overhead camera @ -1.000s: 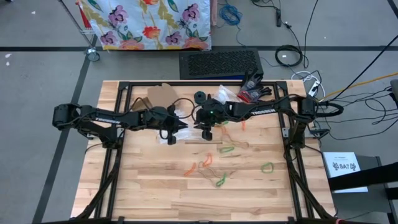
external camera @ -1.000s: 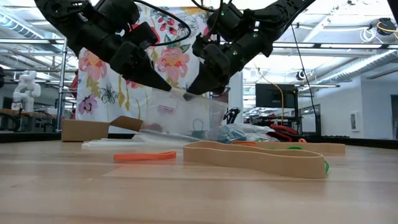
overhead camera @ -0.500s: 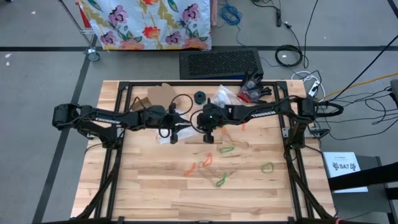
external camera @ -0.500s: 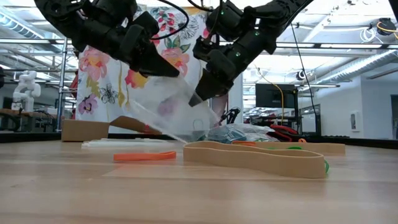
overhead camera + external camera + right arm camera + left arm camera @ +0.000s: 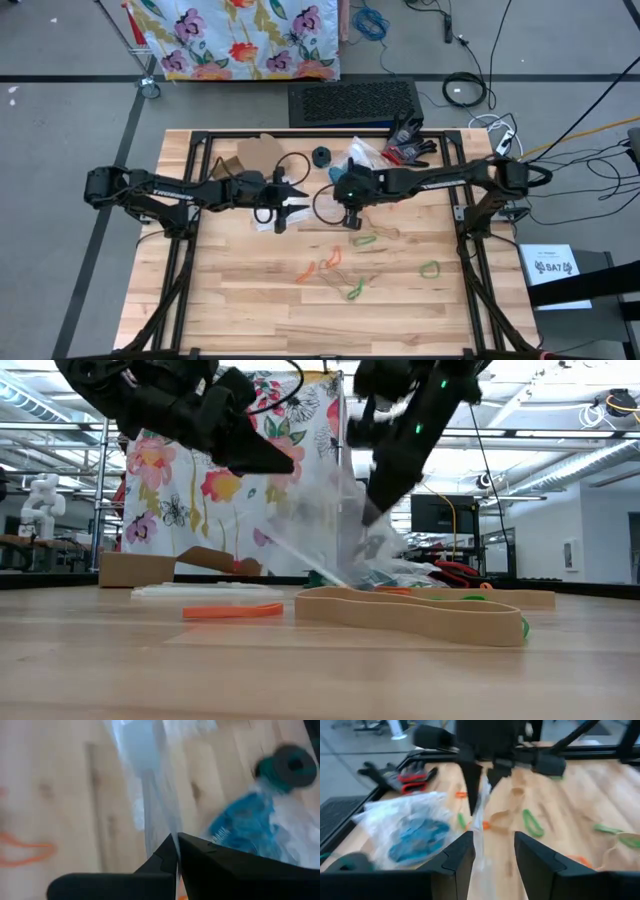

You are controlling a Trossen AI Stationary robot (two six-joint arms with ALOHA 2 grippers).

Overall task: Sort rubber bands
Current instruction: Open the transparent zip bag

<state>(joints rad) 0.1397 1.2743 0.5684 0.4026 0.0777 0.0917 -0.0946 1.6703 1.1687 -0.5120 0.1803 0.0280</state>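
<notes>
R gripper (image 5: 176, 851) clenched on edge of clear bag (image 5: 320, 525), held up off table (image 5: 250, 300), near centre-rear. L gripper (image 5: 492, 851) spread, released, fingers either side of bag's hanging film w/o pinching, just left of R. Second bag (image 5: 415, 827) w/ blue bands lay on table at rear, by black-red gloves (image 5: 408, 145). Loose bands (image 5: 345, 262) — orange, green, tan — scattered mid-table in front of both grippers, none held. Wide tan band (image 5: 410, 615) and orange band (image 5: 232, 611) lay closest to low cam.
</notes>
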